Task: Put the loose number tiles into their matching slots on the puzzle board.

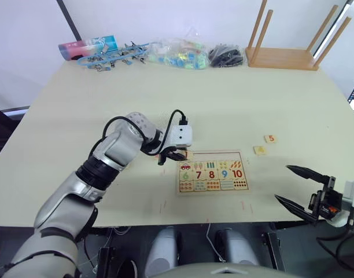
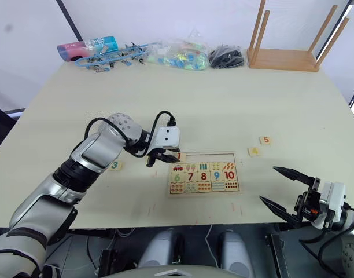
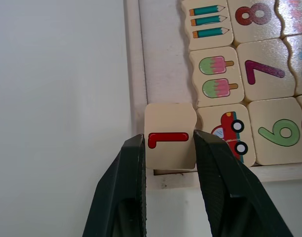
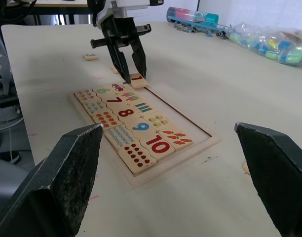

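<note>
The puzzle board [image 1: 213,191] lies near the table's front edge, filled with the numbers 6 to 10 and picture tiles. Its pale top row of slots [image 2: 209,156] is bare. My left gripper [image 3: 168,138] is shut on the tile with a red 1 [image 3: 169,121], which sits over the board's top left corner, partly on the rim. Loose tiles 5 [image 1: 270,138] and 4 [image 1: 259,150] lie to the right of the board. Tile 3 [image 2: 114,165] lies to its left, beside my left forearm. My right gripper [image 1: 282,182] hangs open at the front right, holding nothing.
Along the far edge of the table are an upturned wooden stool [image 1: 284,58], a black bundle [image 1: 226,56], a clear bag of coloured pieces [image 1: 177,55], blue clips [image 1: 113,58] and a colourful tube [image 1: 87,46].
</note>
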